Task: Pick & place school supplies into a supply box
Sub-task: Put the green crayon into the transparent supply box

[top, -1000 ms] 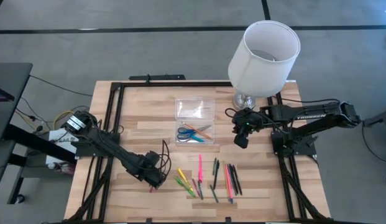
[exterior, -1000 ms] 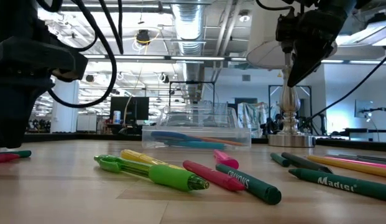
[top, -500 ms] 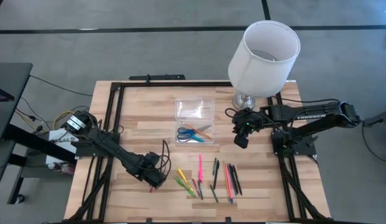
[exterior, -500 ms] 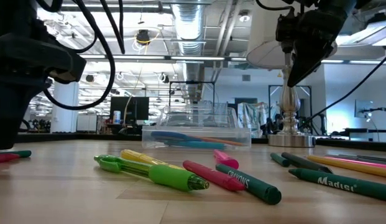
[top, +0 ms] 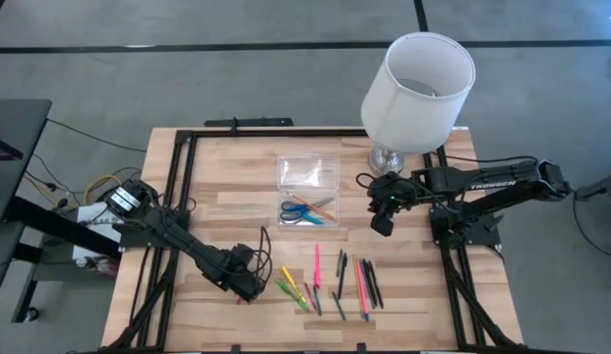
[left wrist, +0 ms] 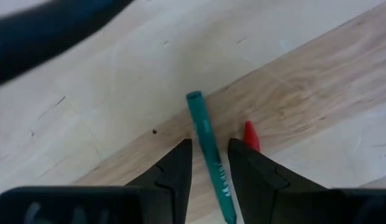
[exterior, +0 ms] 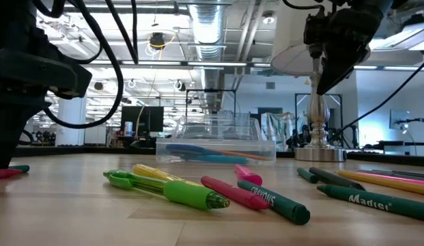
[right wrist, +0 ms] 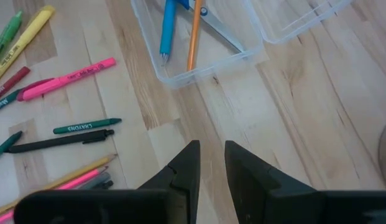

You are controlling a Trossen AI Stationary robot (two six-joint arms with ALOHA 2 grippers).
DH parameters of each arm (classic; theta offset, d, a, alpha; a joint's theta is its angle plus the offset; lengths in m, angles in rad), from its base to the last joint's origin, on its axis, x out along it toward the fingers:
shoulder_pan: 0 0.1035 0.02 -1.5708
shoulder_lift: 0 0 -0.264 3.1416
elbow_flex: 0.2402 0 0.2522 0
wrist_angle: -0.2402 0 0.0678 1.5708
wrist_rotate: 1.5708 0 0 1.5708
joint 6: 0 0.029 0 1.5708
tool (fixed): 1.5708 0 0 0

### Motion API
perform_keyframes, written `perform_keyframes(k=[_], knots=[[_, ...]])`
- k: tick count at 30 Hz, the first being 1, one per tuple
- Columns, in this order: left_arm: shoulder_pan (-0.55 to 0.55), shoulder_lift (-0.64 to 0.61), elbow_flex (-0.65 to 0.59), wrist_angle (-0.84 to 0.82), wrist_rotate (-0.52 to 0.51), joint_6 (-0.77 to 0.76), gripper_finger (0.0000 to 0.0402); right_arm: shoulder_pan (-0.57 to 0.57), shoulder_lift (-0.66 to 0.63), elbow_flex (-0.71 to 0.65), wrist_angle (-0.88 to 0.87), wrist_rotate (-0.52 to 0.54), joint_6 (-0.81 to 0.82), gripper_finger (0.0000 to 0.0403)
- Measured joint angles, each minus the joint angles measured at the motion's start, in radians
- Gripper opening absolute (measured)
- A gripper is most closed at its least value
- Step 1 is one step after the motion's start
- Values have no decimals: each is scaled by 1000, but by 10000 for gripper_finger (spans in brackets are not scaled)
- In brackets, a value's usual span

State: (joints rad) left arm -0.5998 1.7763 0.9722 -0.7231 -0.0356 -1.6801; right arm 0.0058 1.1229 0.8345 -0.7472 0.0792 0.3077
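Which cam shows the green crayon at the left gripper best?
The left wrist view: the green crayon lies full-length between the left gripper's open fingers, beside a red tip. The high view shows only the gripper low over that spot. The low view shows just a green tip behind the arm. The right wrist view misses it.

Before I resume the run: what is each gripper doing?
Left gripper: open, fingers straddling a teal crayon on the table.
Right gripper: open, empty.

Both arms are dark, almost black, with thin black cables along them. The right arm (top: 492,185) carries white "TROSSEN" letters. The left arm (top: 172,236) has a round silver-and-black joint near its base.
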Motion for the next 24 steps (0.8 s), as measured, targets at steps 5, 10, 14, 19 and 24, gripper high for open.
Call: perform_keyframes(k=[5,10,14,19,24], knots=[[1,1,-1,-2,27,-34,100,8,0,0,0,-1,0,67],[1,2,-2,2,59,-78,100,8,0,0,0,-1,0,67],[1,2,-3,6,70,-79,100,8,0,0,0,-1,0,67],[1,2,-3,8,75,-75,100,8,0,0,0,-1,0,67],[0,2,-3,9,83,-34,100,8,0,0,0,0,-1,67]])
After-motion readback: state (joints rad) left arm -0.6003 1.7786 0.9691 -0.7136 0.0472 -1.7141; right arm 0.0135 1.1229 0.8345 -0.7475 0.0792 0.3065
